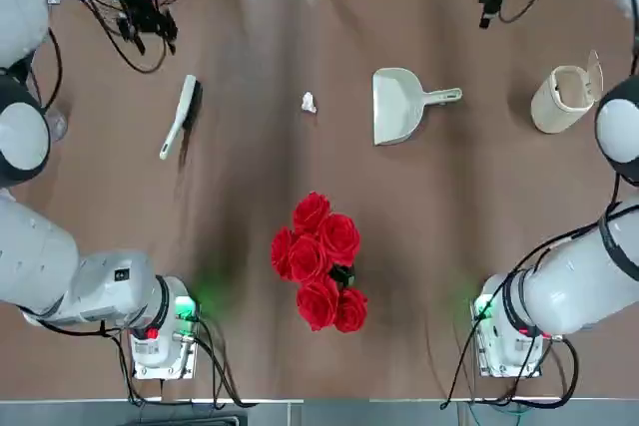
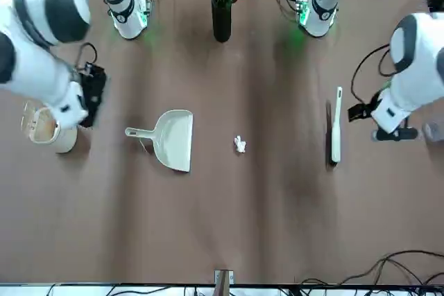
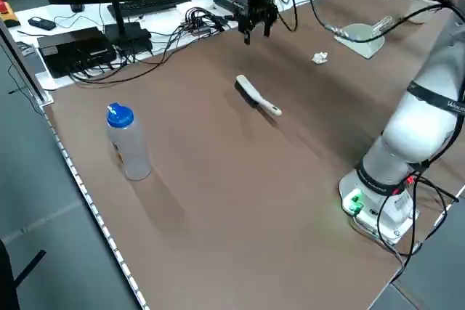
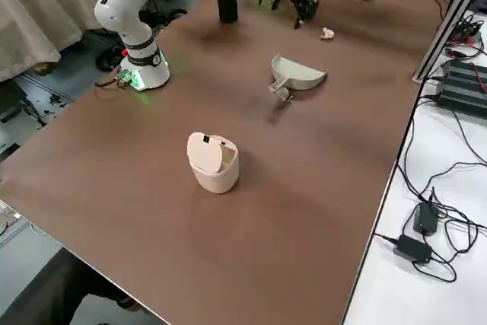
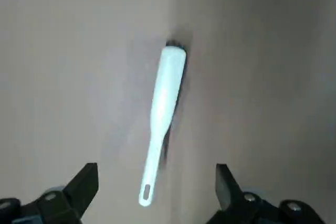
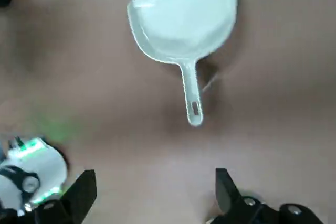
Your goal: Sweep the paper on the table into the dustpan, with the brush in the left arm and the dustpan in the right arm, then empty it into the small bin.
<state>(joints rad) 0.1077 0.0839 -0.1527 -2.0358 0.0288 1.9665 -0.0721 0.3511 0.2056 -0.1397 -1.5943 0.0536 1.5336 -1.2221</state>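
Crumpled white paper ball (image 1: 309,103) sits on the flat brown table (image 1: 270,366) between the slim white brush (image 1: 181,115) and cream plastic dustpan (image 1: 397,105), mouth towards it, probably for easy sweeping, left gripper (image 5: 157,177) and right gripper (image 6: 156,179) above, fingers apart, empty.

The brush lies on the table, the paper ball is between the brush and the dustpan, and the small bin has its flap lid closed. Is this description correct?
Not quite: the flap lid of the small bin is raised, not closed, as the right side view shows. The rest is right.
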